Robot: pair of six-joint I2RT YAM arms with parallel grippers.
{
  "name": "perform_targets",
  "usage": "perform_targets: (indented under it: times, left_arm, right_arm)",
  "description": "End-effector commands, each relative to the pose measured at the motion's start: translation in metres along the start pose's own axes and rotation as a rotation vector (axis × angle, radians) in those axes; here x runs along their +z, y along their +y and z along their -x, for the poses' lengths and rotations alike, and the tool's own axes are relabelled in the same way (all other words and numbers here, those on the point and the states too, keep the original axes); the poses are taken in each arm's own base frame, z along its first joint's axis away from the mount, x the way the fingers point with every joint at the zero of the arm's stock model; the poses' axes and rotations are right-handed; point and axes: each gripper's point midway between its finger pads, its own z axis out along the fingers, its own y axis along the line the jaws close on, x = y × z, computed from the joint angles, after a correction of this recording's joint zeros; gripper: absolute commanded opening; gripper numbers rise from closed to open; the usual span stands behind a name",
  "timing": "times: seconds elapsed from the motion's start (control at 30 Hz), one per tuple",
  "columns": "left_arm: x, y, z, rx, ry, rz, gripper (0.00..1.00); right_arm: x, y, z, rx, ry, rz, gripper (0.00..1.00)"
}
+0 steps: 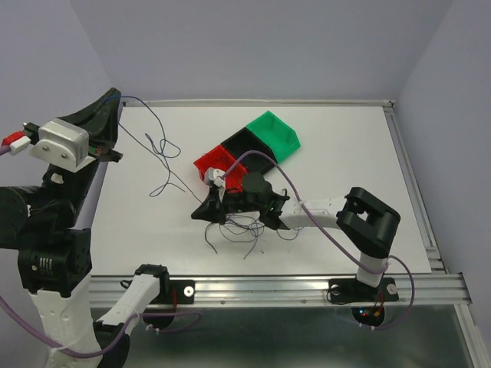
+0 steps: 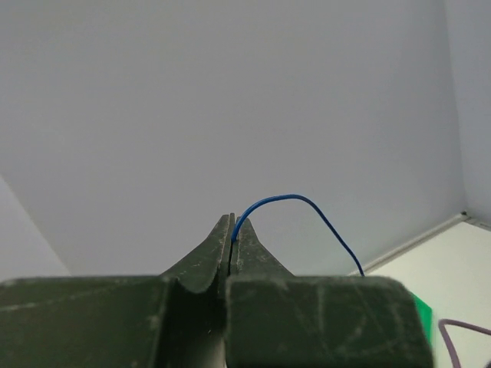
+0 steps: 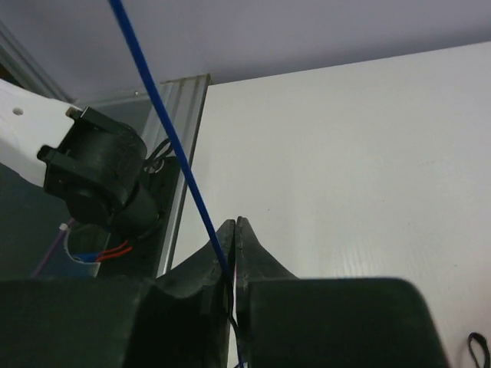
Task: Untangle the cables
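Top external view: a red bin (image 1: 211, 163), a black bin (image 1: 249, 143) and a green bin (image 1: 275, 134) sit in a diagonal row on the white table (image 1: 345, 153), the red one just behind my right gripper (image 1: 211, 208). The cables (image 1: 238, 226) lie in a scribbly clump beneath that gripper, which partly hides them. My left gripper (image 1: 115, 96) sits high at the far left, pinched on a blue cable (image 1: 153, 142) that sags toward the clump. My right arm reaches leftward, low over the table, with its jaws closed on the blue cable too.
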Motion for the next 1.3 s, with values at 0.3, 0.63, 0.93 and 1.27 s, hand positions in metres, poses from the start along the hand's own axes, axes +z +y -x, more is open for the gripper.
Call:
perform_targets:
  times: [0.3,0.63,0.93,1.27]
  left_arm:
    - [0.054,-0.004,-0.151,-0.030,0.224,-0.059,0.00]
    - [0.021,-0.128,-0.203,-0.409,0.203,-0.666,0.04]
    - [-0.013,-0.173,-0.204,-0.563,0.211,-0.993,0.05]
    - [0.002,-0.176,-0.200,-0.521,0.173,-0.889,0.06]
  right_arm:
    - [-0.070,0.048,0.166,-0.104,-0.298,-0.131,0.00]
    - [-0.102,0.048,0.248,-0.182,-0.382,-0.285,0.01]
    - [-0.106,0.021,0.260,-0.180,-0.394,-0.433,0.00]
    - [-0.105,-0.004,0.240,-0.190,-0.322,-0.529,0.01]
